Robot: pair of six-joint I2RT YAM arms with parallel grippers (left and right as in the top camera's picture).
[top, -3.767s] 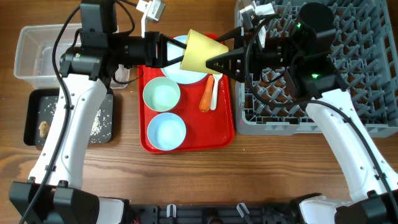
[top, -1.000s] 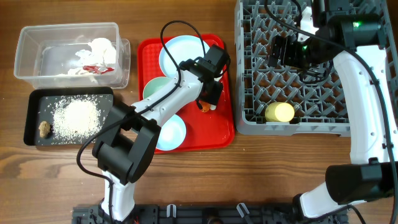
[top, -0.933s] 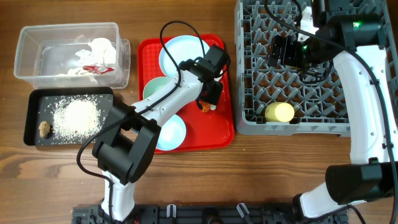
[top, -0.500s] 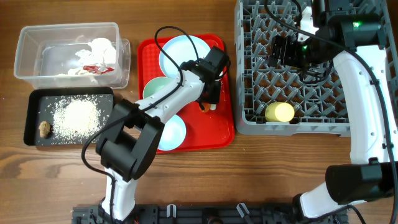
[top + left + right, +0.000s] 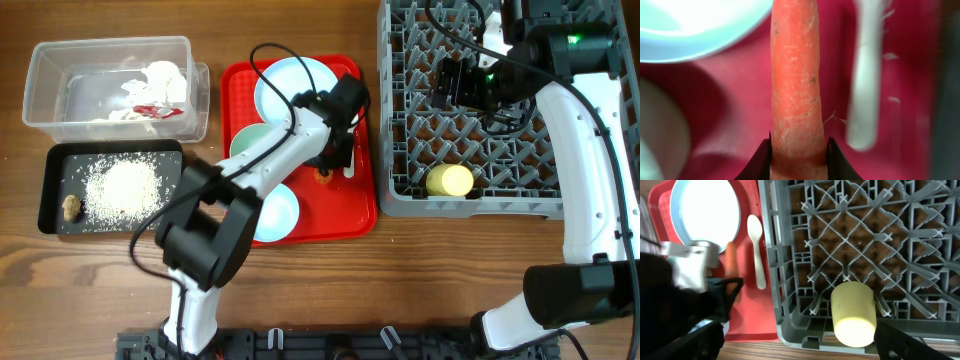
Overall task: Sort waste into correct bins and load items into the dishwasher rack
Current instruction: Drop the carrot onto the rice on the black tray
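Note:
My left gripper (image 5: pixel 333 158) is low over the red serving tray (image 5: pixel 352 215) and shut on the orange carrot (image 5: pixel 795 85), a finger pressed on each side of its thick end. The carrot is held just off the tray between the pale blue plate (image 5: pixel 290 85) and the white spoon (image 5: pixel 865 90). A blue-green bowl (image 5: pixel 243 142) and a blue bowl (image 5: pixel 278 212) sit on the tray under the arm. The yellow cup (image 5: pixel 450 180) lies on its side in the grey rack (image 5: pixel 520 130). My right gripper (image 5: pixel 797 345) is open and empty above the rack.
The clear tub (image 5: pixel 60 85) at the far left holds crumpled white paper (image 5: pixel 160 75) and the red wrapper (image 5: pixel 155 110). The black tray (image 5: pixel 55 160) below it holds white rice (image 5: pixel 125 185) and a brown lump (image 5: pixel 70 206). Bare wood lies along the front.
My left gripper has shifted slightly with the carrot, which now shows less in the overhead view. The right arm and the yellow cup have not moved.

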